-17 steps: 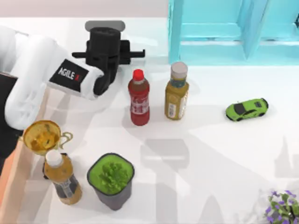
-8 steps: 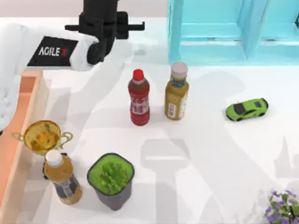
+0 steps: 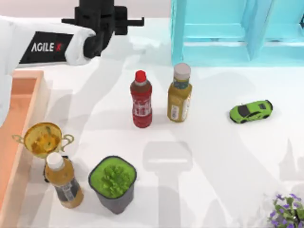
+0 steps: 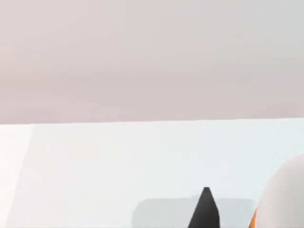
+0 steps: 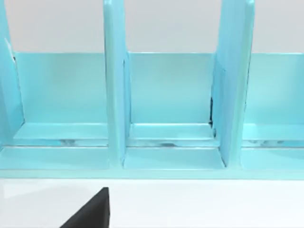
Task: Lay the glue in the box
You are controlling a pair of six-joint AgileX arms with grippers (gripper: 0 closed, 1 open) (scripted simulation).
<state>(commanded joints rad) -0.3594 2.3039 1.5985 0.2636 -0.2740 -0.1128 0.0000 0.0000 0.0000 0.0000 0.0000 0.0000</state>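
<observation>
Nearest me, along the table's left side, the box [image 3: 42, 102] lies with a gold trophy [image 3: 42, 138] and a tea bottle [image 3: 61, 183] crowding its rim. Farther back, the left gripper [image 3: 102, 20] hangs over the table's far edge, well apart from the box. Whether it is spread or pinching I cannot tell. Beside it is what may be the glue [image 4: 280, 199], a white, orange-edged shape, though I cannot be sure. A low swing towards the box could clip the trophy, or a loose hold could drop the bottle short. The right gripper [image 5: 90, 213] idles facing the turquoise shelf [image 5: 166, 95].

Rendered tabletop test scene: plain white surface [image 3: 213, 161], turquoise shelf unit [image 3: 237, 33], assorted props — drink bottles [image 3: 179, 93], toy car [image 3: 251, 110], trophy [image 3: 42, 138].
</observation>
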